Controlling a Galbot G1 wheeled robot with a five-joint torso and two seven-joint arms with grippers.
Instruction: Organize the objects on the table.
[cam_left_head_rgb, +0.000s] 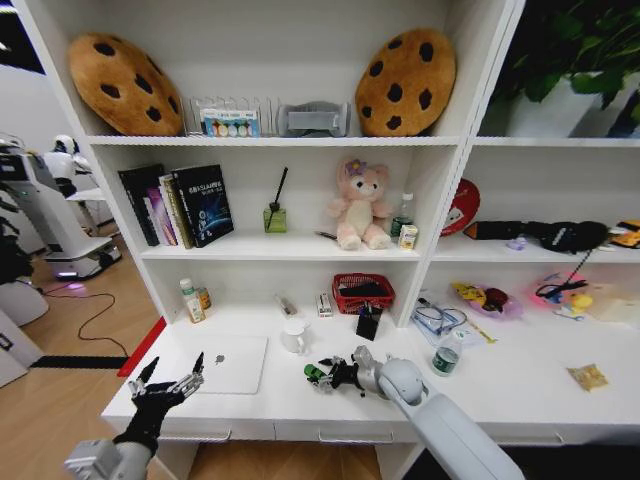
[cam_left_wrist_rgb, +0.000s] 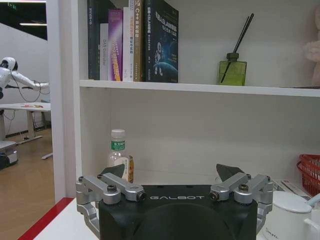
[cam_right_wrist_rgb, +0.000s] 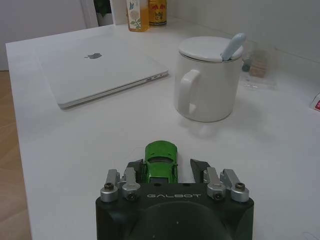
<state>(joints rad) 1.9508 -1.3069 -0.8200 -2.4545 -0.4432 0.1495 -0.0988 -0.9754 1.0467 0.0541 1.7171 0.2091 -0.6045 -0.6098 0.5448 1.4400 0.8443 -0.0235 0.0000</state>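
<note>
Long white desk (cam_left_head_rgb: 300, 405), flat top, shallow drawers under the front edge. Closed silver laptop (cam_left_head_rgb: 228, 364) lies flat near the front-left corner of the tabletop, Apple logo on the lid; rigid, thin, smooth, likely heaviest item here, best taken by an edge, not the slick lid. White ceramic mug with lid and spoon (cam_right_wrist_rgb: 207, 80) stands mid-tabletop just beside the laptop's right edge; fragile, lid loose, grip the handle or body. Small clear green-labelled bottle (cam_left_head_rgb: 445, 359) further right, label unreadable. Tiny green toy car (cam_right_wrist_rgb: 161, 161) sits on the tabletop near the front edge, between the fingers of the right gripper (cam_right_wrist_rgb: 170, 170); fingers narrow, flanking the car's rear, contact not clear. Car looks light, hard plastic, rolls easily, so pinch across its sides. Left gripper (cam_left_head_rgb: 170, 385) hovers over the front-left corner, fingers spread wide, empty. "GALBOT" printed on both gripper bodies. Book spines on the shelf, titles too small.
</note>
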